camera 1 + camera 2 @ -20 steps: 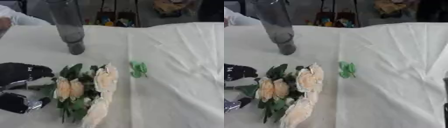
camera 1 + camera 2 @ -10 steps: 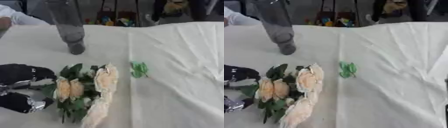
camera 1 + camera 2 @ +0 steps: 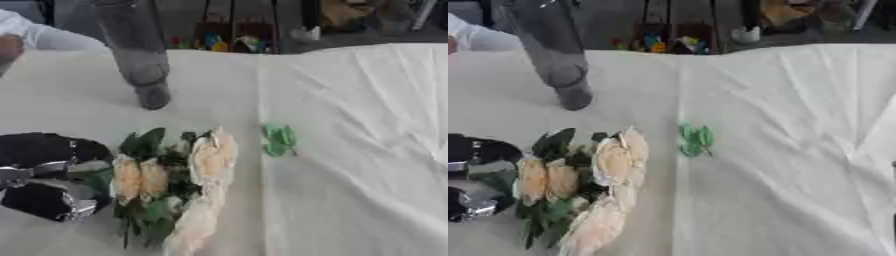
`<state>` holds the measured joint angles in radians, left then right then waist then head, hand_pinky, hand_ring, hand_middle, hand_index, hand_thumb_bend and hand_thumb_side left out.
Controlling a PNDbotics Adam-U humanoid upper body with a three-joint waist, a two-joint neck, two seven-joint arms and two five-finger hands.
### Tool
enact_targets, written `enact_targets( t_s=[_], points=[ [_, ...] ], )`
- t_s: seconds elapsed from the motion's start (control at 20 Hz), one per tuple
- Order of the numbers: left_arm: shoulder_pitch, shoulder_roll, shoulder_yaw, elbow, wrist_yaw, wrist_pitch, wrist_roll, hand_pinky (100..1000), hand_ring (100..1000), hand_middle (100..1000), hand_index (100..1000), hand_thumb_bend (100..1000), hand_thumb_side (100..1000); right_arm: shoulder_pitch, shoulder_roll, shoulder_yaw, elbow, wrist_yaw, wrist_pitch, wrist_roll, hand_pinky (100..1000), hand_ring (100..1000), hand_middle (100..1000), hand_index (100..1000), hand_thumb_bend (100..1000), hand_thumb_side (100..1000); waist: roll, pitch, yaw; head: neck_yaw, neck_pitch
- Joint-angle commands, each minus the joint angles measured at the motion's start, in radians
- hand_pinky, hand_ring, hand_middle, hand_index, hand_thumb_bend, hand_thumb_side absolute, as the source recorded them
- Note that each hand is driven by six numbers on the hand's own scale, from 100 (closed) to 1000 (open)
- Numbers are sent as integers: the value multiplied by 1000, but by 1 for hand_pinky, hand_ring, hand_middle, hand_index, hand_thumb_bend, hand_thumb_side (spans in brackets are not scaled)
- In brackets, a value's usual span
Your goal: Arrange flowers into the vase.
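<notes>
- At the left edge of the table (image 3: 367,150), our left hand (image 3: 48,177) lies beside the bunch of flowers (image 3: 175,185), fingers and thumb curving in toward the leaves; they are wide open, not clamped on the stems.
- Just right of that hand, the flowers lie flat on the white cloth, pale cream and peach heads among dark green leaves, stems pointing to that hand.
- Behind them, well apart toward the far left, stands the tall grey vase (image 3: 136,55), upright, with nothing in it that we can see.
- Right of the bunch, a small green scrap (image 3: 278,140), perhaps a loose leaf, lies alone on the cloth.
- Our right hand shows in neither view.
- We judge this the pick-up step: no flower is in the vase yet. Next we need to close on the stems, lift the bunch clear, stand it upright and carry it back to the vase mouth, stems first.
</notes>
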<state>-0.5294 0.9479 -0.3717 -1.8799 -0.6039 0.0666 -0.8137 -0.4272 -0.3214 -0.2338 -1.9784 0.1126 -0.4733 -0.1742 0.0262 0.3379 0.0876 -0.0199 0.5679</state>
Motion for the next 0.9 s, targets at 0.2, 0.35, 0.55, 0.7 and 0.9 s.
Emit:
enact_targets(
  t_s=[0.2, 0.35, 0.55, 0.7, 0.9],
  points=[
    [-25, 6, 3, 31, 8, -1, -25, 873, 928, 958, 1000, 327, 913, -9, -27, -1, -22, -11, -1, 7, 546, 776, 548, 773, 100, 860, 2, -12, -1, 8, -18],
    [-30, 2, 2, 48, 0, -5, -32, 873, 923, 958, 1000, 323, 865, -9, -28, 0, -22, -12, -1, 10, 546, 777, 547, 773, 100, 860, 1, -9, 0, 10, -19],
    [-34, -1, -2, 60, -17, -18, -37, 871, 922, 956, 1000, 302, 819, -9, -29, 0, -22, -15, -1, 13, 546, 778, 546, 773, 100, 860, 1, -6, 0, 11, -22],
    [-37, -5, -4, 63, -25, -22, -29, 866, 917, 949, 1000, 279, 823, -9, -29, 1, -22, -16, -1, 15, 547, 778, 545, 773, 100, 860, 0, -4, -1, 11, -25],
    [-41, -8, -11, 68, -43, -26, -4, 856, 908, 939, 991, 262, 797, -8, -29, 0, -22, -17, -2, 18, 548, 779, 544, 772, 100, 859, -1, -1, -3, 13, -27]
  ],
)
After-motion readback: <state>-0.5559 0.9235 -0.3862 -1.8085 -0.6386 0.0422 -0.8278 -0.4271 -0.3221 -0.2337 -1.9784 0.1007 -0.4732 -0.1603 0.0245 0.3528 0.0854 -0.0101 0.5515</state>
